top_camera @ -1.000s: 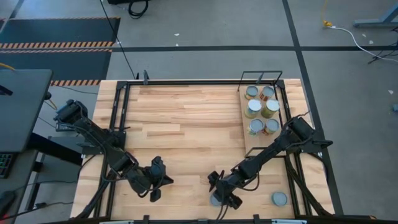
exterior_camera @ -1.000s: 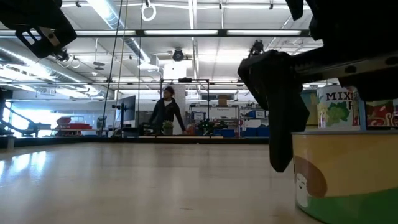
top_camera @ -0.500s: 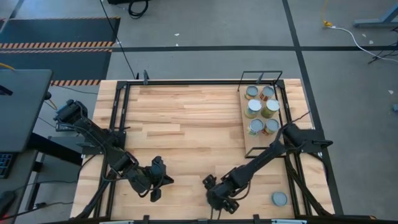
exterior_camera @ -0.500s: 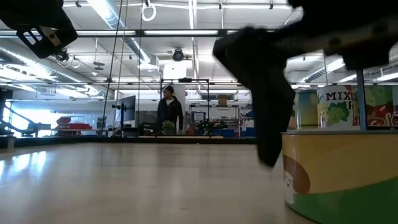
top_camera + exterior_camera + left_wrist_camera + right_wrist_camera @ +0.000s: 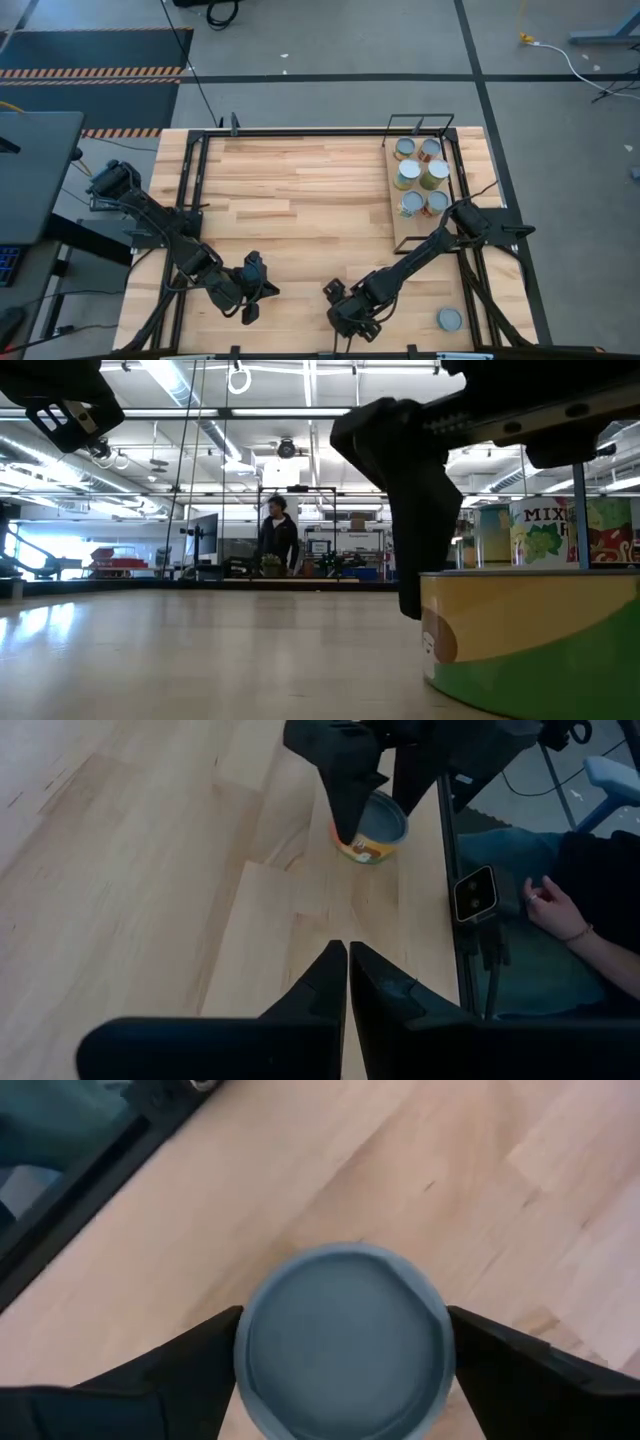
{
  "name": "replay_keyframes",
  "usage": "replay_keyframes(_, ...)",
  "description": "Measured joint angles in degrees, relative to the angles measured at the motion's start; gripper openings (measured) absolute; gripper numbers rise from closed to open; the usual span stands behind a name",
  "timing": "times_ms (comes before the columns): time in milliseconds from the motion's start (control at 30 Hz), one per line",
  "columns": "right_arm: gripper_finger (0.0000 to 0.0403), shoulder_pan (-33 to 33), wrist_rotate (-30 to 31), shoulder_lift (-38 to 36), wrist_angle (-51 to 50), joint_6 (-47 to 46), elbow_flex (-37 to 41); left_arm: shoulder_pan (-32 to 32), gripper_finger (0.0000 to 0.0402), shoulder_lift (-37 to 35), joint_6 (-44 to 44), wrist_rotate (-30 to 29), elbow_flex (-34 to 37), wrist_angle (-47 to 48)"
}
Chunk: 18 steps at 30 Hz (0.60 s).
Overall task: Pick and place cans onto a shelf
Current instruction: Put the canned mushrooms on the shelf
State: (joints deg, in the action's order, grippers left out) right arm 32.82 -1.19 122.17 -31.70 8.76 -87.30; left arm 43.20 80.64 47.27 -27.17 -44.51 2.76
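Target can stands upright at the near table edge, axis vertical, flat silver-grey lid facing up; the side label is yellow over green with a brown patch, best seen in the low view. Right gripper straddles it with a finger on each side at the rim, jaws wide, contact not clear. Left gripper is pinched shut and empty near the same edge; six more cans stand upright on the shelf, another can alone near the right corner.
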Motion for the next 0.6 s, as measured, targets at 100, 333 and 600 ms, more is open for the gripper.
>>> replay_keyframes(100,0.033,0.0,-0.2,0.0,0.0,0.0,0.0,0.0,0.0023,0.0,0.0,0.0,0.0,0.0)
replay_keyframes(333,0.029,0.0,-0.3,-0.8,-2.7,-1.1,0.0,0.0,0.0023,0.0,0.0,0.0,0.0,0.0)
replay_keyframes(600,0.0288,-4.2,10.9,-13.6,-21.2,-12.4,1.7,0.0,0.0023,0.0,0.0,0.0,0.0,0.0)
